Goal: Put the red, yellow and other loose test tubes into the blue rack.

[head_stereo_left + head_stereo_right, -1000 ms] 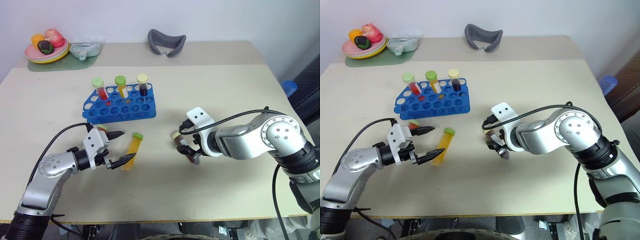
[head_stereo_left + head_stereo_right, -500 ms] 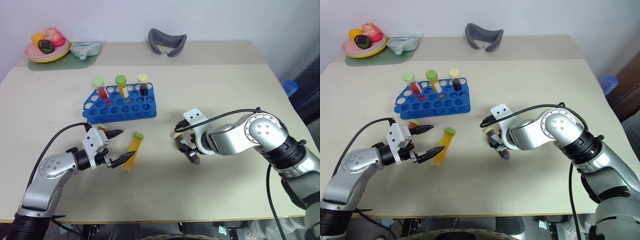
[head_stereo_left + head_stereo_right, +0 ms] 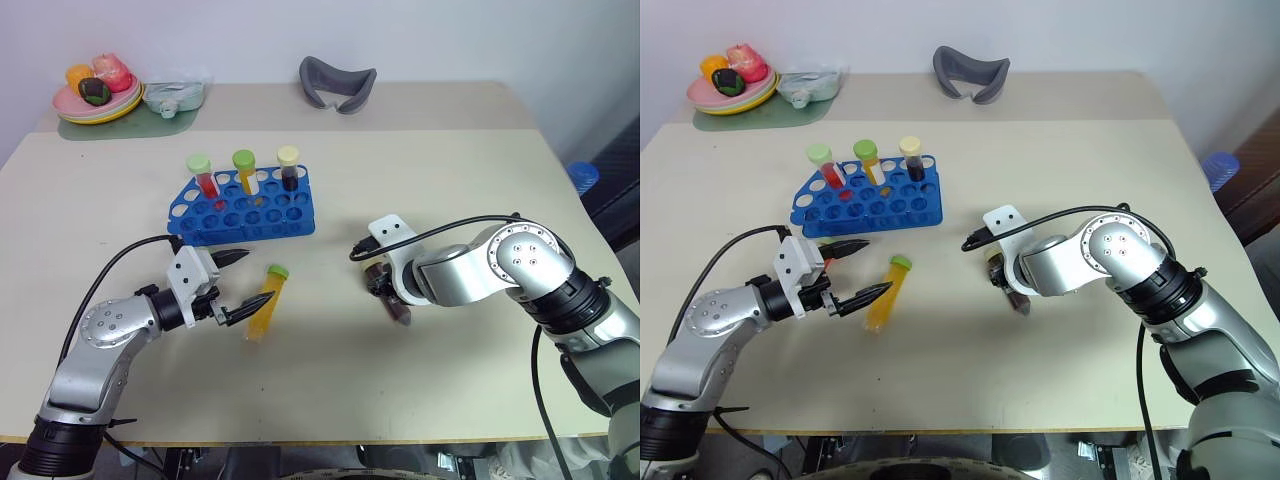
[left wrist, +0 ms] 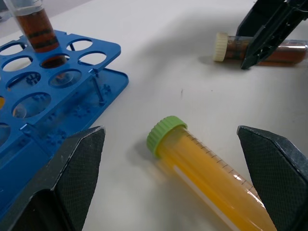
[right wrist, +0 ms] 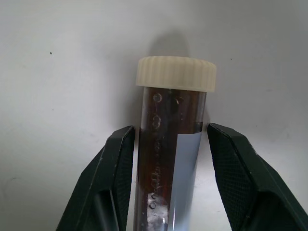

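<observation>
Right wrist view: the right hand (image 5: 166, 183) is closing around the dark brown tube (image 5: 171, 159) lying on the table (image 5: 57, 72).

You've got a beige worktop (image 3: 420, 170) with the blue rack (image 3: 245, 210) on it. Yellow tube (image 3: 264, 300) lies just in front of the rack, brown tube (image 3: 390, 295) off to its right, grey curved thing (image 3: 337, 82) and fruit plate (image 3: 95, 100) behind.

Beige table (image 3: 420, 180) against plain white wall (image 3: 450, 40), evenly lit
</observation>
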Tool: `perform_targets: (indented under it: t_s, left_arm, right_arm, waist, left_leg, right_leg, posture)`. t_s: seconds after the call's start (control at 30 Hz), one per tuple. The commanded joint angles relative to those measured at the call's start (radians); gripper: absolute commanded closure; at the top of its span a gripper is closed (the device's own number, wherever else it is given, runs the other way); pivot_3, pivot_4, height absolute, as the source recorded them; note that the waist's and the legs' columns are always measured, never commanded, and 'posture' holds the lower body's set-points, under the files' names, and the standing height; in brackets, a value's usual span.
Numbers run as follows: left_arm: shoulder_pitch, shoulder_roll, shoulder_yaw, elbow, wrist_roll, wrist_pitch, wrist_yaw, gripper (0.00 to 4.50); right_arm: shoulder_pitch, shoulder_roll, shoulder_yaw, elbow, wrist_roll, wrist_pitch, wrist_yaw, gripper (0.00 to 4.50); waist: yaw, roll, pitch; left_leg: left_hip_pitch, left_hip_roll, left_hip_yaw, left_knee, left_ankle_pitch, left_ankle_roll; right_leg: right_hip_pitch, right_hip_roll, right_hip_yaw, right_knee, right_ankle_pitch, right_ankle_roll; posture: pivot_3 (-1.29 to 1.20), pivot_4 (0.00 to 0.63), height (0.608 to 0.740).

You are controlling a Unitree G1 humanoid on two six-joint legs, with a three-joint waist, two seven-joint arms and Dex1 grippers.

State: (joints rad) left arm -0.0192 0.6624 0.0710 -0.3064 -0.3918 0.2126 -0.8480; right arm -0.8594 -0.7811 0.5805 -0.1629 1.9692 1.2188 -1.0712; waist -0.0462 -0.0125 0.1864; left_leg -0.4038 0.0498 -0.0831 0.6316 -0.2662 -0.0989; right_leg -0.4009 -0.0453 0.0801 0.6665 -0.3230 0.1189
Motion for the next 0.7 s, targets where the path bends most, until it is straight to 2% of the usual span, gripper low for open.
perform_targets:
  t_s: [0.03,0.13,0.33,0.4,0.53,0.63,0.7]
  left_arm:
    - [-0.008,0.0,0.01,-0.038,0.0,0.004,0.009,0.0]
    - [-0.004,0.001,0.011,-0.051,-0.002,0.013,0.017,0.0]
    - [-0.001,0.005,0.016,-0.075,-0.006,0.035,0.029,0.0]
    - [0.003,0.01,0.025,-0.085,-0.007,0.044,0.034,0.0]
    - [0.029,0.018,0.08,-0.088,-0.008,0.062,0.066,0.0]
    - [0.056,-0.007,0.114,-0.086,-0.011,0.063,0.105,0.0]
    - [0.074,-0.044,0.138,-0.079,-0.015,0.053,0.148,0.0]
  right_arm:
    - [-0.011,0.007,-0.008,0.002,0.003,0.0,0.0,2.65]
    - [-0.028,0.013,-0.007,0.006,0.003,0.003,-0.002,3.67]
    - [-0.053,0.031,-0.016,0.01,0.003,0.002,0.011,3.69]
    - [-0.074,0.037,-0.04,-0.008,-0.025,0.001,0.056,3.69]
    - [-0.11,0.055,-0.151,-0.136,-0.34,-0.055,0.398,3.69]
    - [-0.092,0.049,-0.157,-0.241,-0.707,-0.253,0.711,3.69]
    - [-0.056,0.082,-0.152,-0.236,-0.878,-0.389,0.865,3.69]
  waist:
    - [-0.001,0.0,0.0]
    - [0.001,0.0,0.0]
    - [0.0,0.0,0.0]
    - [0.0,0.0,0.0]
    - [0.0,0.001,0.0]
    - [0.003,0.001,0.0]
    - [0.003,0.0,0.0]
  left_leg:
    - [0.0,0.0,0.0,0.0,0.0,0.0]
    - [0.0,0.0,0.0,0.0,0.0,0.0]
    - [-0.003,0.0,0.0,0.0,0.0,0.0]
    - [-0.004,0.0,0.0,0.0,0.0,0.0]
    - [-0.004,0.0,0.0,0.0,0.0,0.0]
    - [-0.004,0.0,0.0,0.0,0.0,0.0]
    - [-0.004,0.0,0.0,0.0,0.0,0.0]
  right_leg:
    - [0.0,0.0,0.0,0.0,0.0,0.0]
    - [0.0,0.0,0.0,0.0,0.0,0.0]
    - [-0.004,0.0,0.0,0.001,0.0,0.0]
    - [-0.005,0.0,0.0,0.001,0.0,0.0]
    - [-0.006,0.0,0.0,0.001,0.0,0.0]
    - [-0.006,0.0,0.0,0.001,0.0,0.0]
    - [-0.006,0.0,-0.001,0.0,0.0,0.0]
  posture:
    - [0.0,0.15,0.74]
    - [0.0,0.15,0.74]
    - [0.0,0.15,0.74]
    - [0.0,0.15,0.74]
    - [0.0,0.15,0.74]
    - [0.0,0.15,0.74]
    - [0.0,0.15,0.74]
